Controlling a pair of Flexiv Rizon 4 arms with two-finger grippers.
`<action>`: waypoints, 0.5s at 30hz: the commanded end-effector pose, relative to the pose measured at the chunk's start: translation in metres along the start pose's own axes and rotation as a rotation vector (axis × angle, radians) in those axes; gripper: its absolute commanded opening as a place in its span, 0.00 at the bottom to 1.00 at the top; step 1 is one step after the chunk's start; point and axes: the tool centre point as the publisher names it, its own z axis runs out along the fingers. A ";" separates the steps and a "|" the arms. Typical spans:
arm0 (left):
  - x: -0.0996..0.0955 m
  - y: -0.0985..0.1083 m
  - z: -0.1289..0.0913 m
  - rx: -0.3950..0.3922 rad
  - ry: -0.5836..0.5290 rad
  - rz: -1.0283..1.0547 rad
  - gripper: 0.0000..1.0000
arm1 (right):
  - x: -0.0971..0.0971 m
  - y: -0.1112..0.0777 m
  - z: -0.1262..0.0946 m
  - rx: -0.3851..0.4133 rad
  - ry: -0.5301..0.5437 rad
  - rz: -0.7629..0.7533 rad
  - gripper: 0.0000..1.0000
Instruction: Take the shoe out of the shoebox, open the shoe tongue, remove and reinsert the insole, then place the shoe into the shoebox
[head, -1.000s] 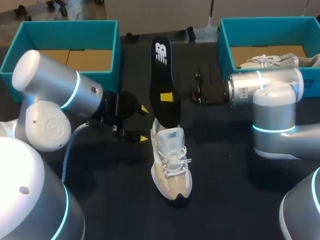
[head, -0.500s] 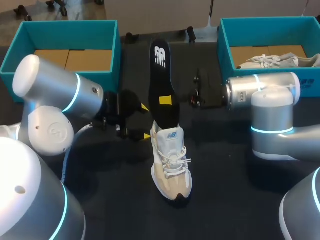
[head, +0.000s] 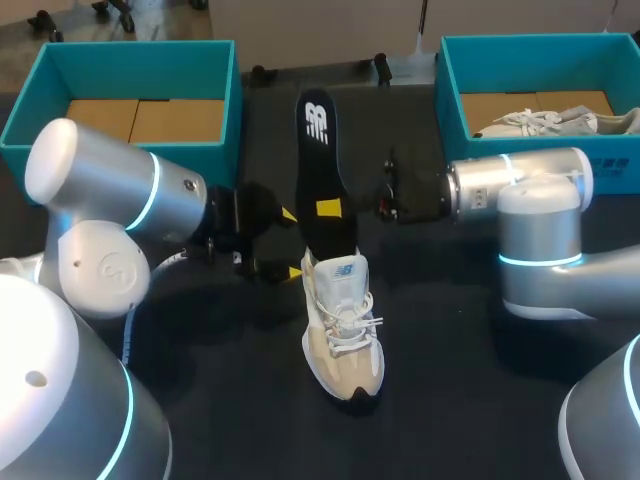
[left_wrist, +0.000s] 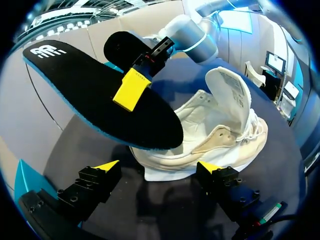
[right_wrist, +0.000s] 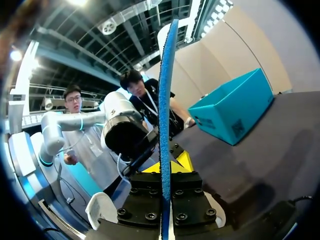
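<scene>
A white and beige shoe stands on the dark table, toe toward the near edge, its tongue lifted. A black insole with a blue edge slants up above the heel, its lower end at the shoe's opening. My right gripper is shut on the insole's middle, coming in from the right. In the right wrist view the insole runs edge-on between the right gripper. My left gripper stands open just left of the heel. In its own view the left gripper faces the shoe, with the insole above.
A teal box with a cardboard floor sits at the back left. Another teal box at the back right holds a second pale shoe. Bare table lies in front of the shoe.
The right gripper has shifted a little to the left with the insole, tilting its top leftward. The left gripper has edged slightly toward the shoe's heel.
</scene>
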 end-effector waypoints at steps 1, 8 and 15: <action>0.003 0.000 0.001 -0.010 -0.003 0.001 1.00 | 0.000 -0.002 -0.003 0.006 -0.001 0.000 0.00; 0.003 -0.001 0.001 -0.011 -0.004 0.001 1.00 | -0.003 -0.008 -0.002 0.009 0.006 0.011 0.00; 0.003 -0.001 0.001 -0.011 -0.004 0.001 1.00 | -0.004 -0.014 0.002 0.004 0.017 0.020 0.00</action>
